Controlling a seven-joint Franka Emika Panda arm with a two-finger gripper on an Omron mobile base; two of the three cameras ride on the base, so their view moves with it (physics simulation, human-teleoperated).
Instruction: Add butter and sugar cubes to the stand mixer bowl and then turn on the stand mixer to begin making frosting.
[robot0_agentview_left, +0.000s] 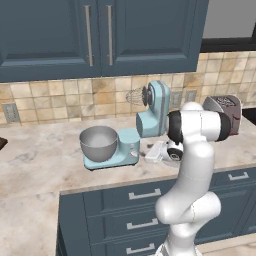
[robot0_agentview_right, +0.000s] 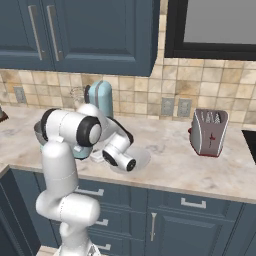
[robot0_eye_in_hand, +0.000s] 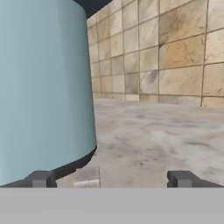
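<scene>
The light-blue stand mixer (robot0_agentview_left: 150, 117) stands on the counter with its head tilted up and its wire whisk (robot0_agentview_left: 134, 96) raised. The grey metal mixer bowl (robot0_agentview_left: 98, 142) sits on its base, and it looks empty. My gripper (robot0_agentview_left: 149, 158) is low over the counter, just right of the mixer's base. In the hand view the gripper (robot0_eye_in_hand: 111, 178) is open, its fingertips far apart, with the mixer's body (robot0_eye_in_hand: 43, 87) close on the left. A small pale cube (robot0_eye_in_hand: 86, 176), possibly a sugar cube, lies on the counter between the fingertips, nearer the left one. The butter is out of view.
A silver toaster (robot0_agentview_right: 209, 132) stands to the right on the counter. A round white plate (robot0_agentview_right: 142, 159) lies under my hand. The tiled wall (robot0_eye_in_hand: 166, 57) is behind, dark cabinets (robot0_agentview_left: 100, 35) hang overhead, and the counter's front edge (robot0_agentview_left: 150, 181) runs just below the mixer.
</scene>
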